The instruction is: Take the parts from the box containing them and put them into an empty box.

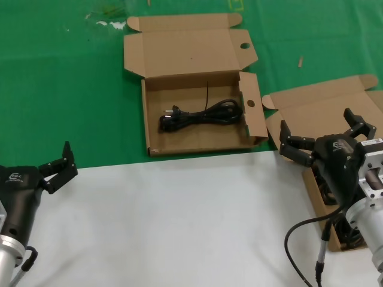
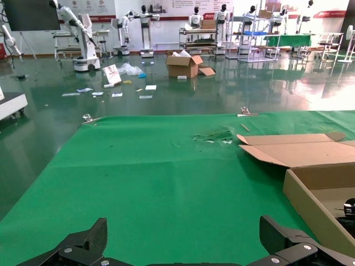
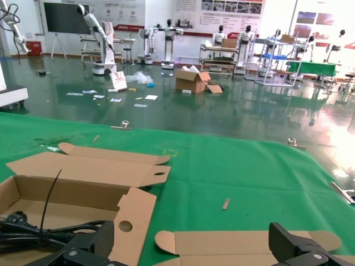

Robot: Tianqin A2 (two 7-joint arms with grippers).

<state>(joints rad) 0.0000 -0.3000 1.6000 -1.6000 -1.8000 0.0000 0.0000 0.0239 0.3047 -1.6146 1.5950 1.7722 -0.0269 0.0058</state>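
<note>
Head view: the right gripper (image 1: 323, 136), jaws spread wide and holding nothing, hangs over the hole-less box (image 1: 335, 104) at the table's right edge. The arm's black body hides most of that box's tray; only dark shapes show below the jaws, too covered to name. The box's lid lies flat just beyond the jaws, with rounded tabs at its corners.

The holed box (image 1: 197, 89) sits well to the left of the right jaws and to the right of the left ones. Inside it lies a black bundled cable (image 1: 200, 115) with a plug end, a thin black tie standing up from the coil. One round hole shows in the lid tab, one in the side flap nearest the right gripper.

The left gripper (image 1: 57, 168) is parked at the near left over the white sheet (image 1: 179, 221), jaws apart and empty, well clear of both boxes.

Right wrist view: the cable (image 3: 33, 233) appears beside one fingertip (image 3: 89, 246), cut off by the frame edge; the flap hole is plain here. A small wooden sliver (image 3: 226, 204) lies on the green cloth (image 3: 249, 177) beyond the jaws.

Left wrist view: only the holed box's near wall (image 2: 310, 208) and lid enter, off to one side of the spread fingertips (image 2: 83, 244); a scuffed patch marks the cloth ahead. Both wrist views alone show the hall with other robots
</note>
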